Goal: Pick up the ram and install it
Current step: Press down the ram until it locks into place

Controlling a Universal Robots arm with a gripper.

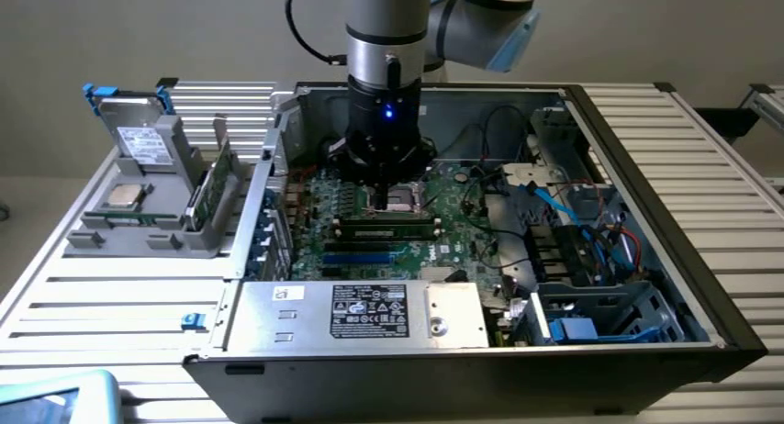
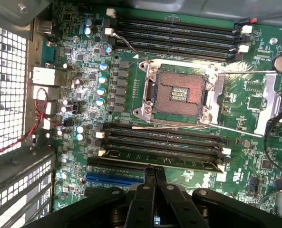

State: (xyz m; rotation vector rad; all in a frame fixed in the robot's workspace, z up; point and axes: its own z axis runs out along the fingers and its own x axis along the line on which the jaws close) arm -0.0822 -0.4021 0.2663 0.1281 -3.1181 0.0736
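Observation:
The ram, a long green stick with dark chips, lies along the memory slot nearest my fingers, parallel to the other black slots. In the exterior view the ram sits on the motherboard inside the open computer case, just in front of the arm. My gripper hangs right over the board beside the stick, its two fingertips pressed together with nothing between them. In the exterior view the gripper hovers low above the open processor socket.
The bare processor socket lies between two banks of slots. A grey holder outside the case at the exterior view's left carries a drive, a silver chip and another green stick. Cables and a drive cage crowd the case's right.

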